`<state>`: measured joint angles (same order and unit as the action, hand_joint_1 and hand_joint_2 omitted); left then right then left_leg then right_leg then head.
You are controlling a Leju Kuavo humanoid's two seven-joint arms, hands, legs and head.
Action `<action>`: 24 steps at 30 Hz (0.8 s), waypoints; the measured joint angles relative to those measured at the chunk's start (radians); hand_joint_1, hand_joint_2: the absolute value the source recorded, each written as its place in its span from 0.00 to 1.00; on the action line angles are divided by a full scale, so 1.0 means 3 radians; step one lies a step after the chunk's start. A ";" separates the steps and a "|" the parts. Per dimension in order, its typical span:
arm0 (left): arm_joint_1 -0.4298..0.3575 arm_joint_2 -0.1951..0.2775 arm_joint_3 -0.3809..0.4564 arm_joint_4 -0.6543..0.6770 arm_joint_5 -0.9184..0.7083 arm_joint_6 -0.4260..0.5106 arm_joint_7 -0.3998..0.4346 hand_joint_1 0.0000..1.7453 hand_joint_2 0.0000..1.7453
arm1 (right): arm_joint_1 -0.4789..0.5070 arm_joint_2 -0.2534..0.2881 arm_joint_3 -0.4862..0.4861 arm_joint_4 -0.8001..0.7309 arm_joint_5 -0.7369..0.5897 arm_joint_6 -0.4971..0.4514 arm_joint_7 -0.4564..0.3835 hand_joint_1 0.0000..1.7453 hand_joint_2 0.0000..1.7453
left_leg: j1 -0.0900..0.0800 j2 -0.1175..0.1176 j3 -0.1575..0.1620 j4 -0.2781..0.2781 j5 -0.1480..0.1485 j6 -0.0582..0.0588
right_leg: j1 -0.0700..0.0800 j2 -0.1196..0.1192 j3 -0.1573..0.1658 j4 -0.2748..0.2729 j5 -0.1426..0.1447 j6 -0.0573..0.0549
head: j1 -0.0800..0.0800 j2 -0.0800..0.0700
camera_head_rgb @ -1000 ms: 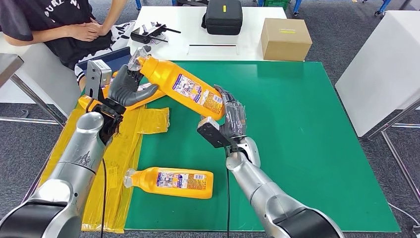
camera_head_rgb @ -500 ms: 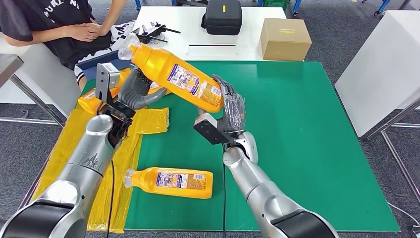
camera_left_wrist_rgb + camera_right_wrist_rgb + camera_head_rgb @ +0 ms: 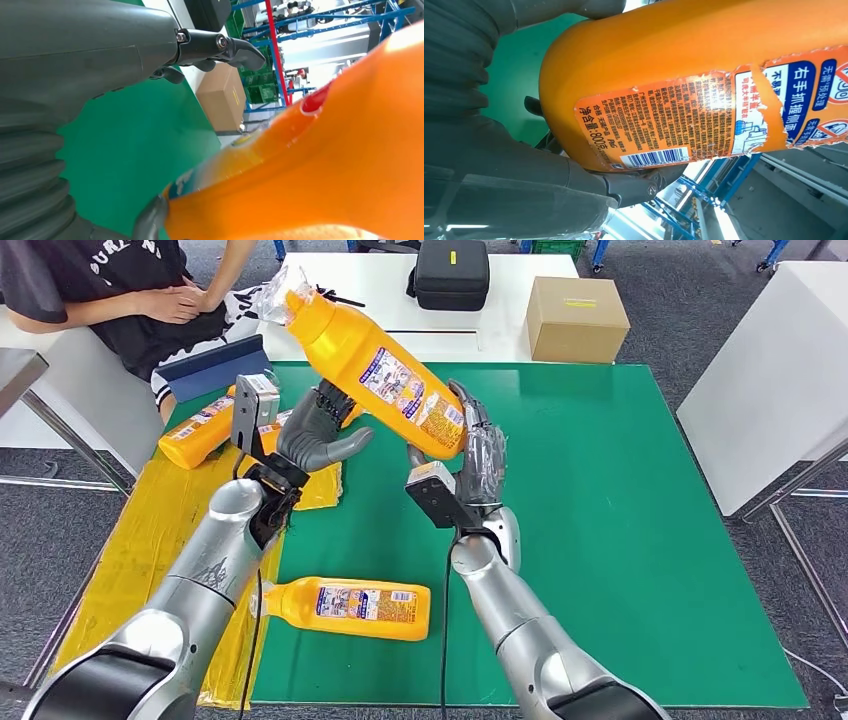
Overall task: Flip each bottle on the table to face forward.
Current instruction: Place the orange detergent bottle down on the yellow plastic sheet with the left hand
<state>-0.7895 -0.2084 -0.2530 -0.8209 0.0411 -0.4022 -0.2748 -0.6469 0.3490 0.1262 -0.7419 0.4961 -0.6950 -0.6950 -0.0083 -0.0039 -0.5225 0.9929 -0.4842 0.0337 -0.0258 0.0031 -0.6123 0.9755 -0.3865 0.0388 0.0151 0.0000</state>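
An orange bottle is up in the air, tilted, with its wrapped cap toward the far left and its label toward me. My right hand grips its base; the right wrist view shows the bottle with its barcode label lying against that hand. My left hand sits under the bottle's middle with its fingers spread. In the left wrist view its thumb tip meets the bottle's edge. A second orange bottle lies on the green mat, label up. A third lies on the yellow sheet.
A person sits at the far left corner with hands folded. Behind the mat, a white table carries a black case and a cardboard box. A blue folder lies beside the mat. Another white table stands at the right.
The held bottle rose and tipped more upright, its cap swinging up and right. My left hand slid off the neck to below the body. The right hand kept hold of the base.
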 joint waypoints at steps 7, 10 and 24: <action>-0.0004 -0.0047 -0.0045 -0.0034 0.0098 0.0053 0.0013 0.00 1.00 | -0.0017 0.0020 0.0058 0.0136 -0.0234 0.0001 0.0000 1.00 1.00 | 0.0001 0.0000 0.0000 0.0000 0.0000 0.0000 | 0.0002 0.0000 0.0000 0.0001 0.0000 0.0000 | 0.0000 0.0000; -0.0004 -0.0054 -0.0049 -0.0036 0.0106 0.0054 0.0015 0.00 1.00 | -0.0027 0.0023 0.0077 0.0182 -0.0245 0.0001 0.0000 1.00 1.00 | 0.0001 0.0000 0.0000 0.0000 0.0000 0.0000 | 0.0002 0.0000 0.0000 0.0001 0.0000 0.0000 | 0.0000 0.0000; 0.0001 -0.0039 0.0027 -0.0286 0.0416 0.0134 0.0132 0.00 1.00 | -0.0054 0.0023 0.0118 0.0388 -0.0295 0.0000 0.0000 1.00 1.00 | 0.0001 -0.0001 -0.0003 0.0000 0.0000 0.0000 | 0.0000 -0.0001 0.0000 0.0001 0.0000 0.0000 | 0.0000 0.0000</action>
<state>-0.7893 -0.2201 -0.2449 -0.9067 0.1658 -0.3620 -0.2353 -0.6632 0.3559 0.1616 -0.6256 0.4074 -0.6950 -0.6950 -0.0078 -0.0041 -0.5233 0.9928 -0.4842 0.0337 -0.0258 0.0027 -0.6123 0.9758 -0.3865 0.0388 0.0151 0.0000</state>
